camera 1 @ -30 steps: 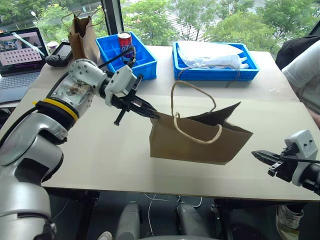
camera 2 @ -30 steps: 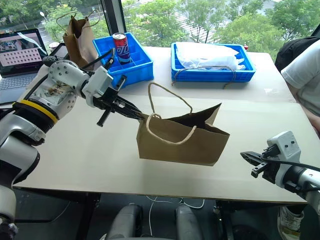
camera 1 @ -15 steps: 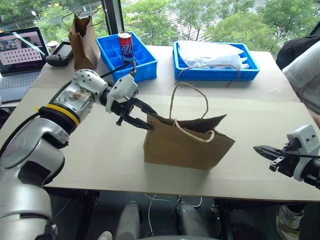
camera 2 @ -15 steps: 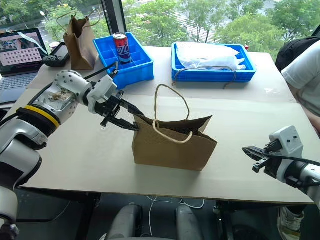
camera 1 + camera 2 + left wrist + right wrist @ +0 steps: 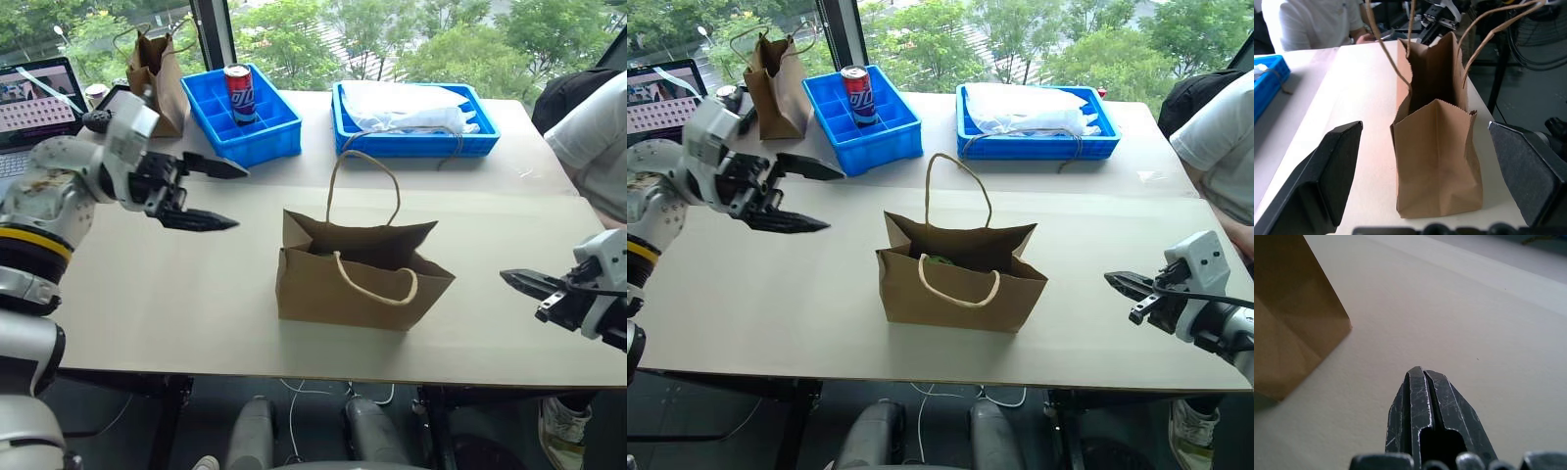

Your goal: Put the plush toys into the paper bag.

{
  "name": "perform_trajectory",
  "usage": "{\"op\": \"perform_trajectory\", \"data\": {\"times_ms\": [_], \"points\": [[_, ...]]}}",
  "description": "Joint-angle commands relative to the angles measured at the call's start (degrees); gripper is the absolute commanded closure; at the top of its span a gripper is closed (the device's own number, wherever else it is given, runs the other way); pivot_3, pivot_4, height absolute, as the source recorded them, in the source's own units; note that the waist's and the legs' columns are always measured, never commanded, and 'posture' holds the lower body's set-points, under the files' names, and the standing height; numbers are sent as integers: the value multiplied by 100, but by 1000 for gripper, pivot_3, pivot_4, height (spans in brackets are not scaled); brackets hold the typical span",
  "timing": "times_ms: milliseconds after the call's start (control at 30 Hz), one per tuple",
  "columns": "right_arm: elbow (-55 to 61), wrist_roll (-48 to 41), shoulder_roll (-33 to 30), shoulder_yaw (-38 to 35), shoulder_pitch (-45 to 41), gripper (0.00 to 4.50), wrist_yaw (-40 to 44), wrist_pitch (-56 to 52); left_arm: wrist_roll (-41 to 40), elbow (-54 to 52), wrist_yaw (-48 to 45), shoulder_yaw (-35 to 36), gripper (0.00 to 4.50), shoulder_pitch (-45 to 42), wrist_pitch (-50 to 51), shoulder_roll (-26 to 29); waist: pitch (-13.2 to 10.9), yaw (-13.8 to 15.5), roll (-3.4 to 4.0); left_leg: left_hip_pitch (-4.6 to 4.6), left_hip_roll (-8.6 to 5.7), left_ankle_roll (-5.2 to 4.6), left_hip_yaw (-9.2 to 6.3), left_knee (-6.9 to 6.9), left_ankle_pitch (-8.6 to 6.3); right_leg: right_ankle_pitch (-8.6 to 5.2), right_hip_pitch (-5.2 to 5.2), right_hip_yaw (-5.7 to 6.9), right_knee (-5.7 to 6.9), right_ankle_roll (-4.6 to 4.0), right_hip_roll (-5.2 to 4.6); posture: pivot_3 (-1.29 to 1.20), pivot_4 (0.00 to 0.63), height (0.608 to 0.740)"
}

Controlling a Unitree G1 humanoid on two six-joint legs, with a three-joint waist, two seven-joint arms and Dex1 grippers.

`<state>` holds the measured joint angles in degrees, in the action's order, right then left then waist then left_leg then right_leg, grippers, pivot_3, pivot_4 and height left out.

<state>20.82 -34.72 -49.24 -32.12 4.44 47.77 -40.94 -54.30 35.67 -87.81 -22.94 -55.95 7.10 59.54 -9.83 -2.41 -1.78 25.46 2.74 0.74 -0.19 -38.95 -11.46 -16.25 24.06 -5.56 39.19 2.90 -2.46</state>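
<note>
The paper bag stands upright and open-mouthed in the middle of the table, its cord handles raised. A bit of bright green, one of the plush toys, shows inside its mouth. My left gripper is open and hovers well to the left of the bag, pointing at it and touching nothing. The left wrist view looks at the bag's narrow end between the spread fingers. My right gripper is shut and empty, low over the table to the right of the bag.
At the back stand a blue bin holding a soda can and a blue tray of white plastic. A narrower, darker bag and a laptop are at the far left. A person's sleeve is on the right.
My left gripper let go of the bag's left edge, opened wide and drew away to the left. The bag, tilted before, settled upright on the table. The right gripper stayed shut.
</note>
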Motion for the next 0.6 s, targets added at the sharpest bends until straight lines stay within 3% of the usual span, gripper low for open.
{"op": "perform_trajectory", "data": {"times_ms": [33, 267, 400, 600], "points": [[136, -413, 224, -252, -165, 4500, 195, 357, 513, -811, 1036, 813, 72, 1400, 277, 180, 4, -21, 8, -4, 1, -1, 2, 4, 0, 3, 0, -1, 0, -5, 0, 0, 150, 694], [611, -279, 536, -185, 320, 4500, 246, 852, 1188, -2943, 3308, 2290, 72, 3854, 407, -342, 1, 131, 1, 5, 7, -2, -1, 2, -2, 11, 2, 6, 1, -20, -6, 0, 150, 694], [643, -359, 459, -273, 430, 4500, 397, 993, 1229, -3589, 3530, 2721, 72, 4400, 707, -630, 2, 173, 1, -2, 3, 0, 6, -3, -1, 12, -3, 2, 0, -21, -8, 0, 150, 694], [615, -393, 333, -298, 424, 4500, 497, 984, 1584, -3853, 3402, 2721, 72, 4490, 912, -897, 3, 158, 3, -17, 5, 1, 11, 2, -1, 13, -10, -1, 0, -21, -3, 0, 150, 694]]}}
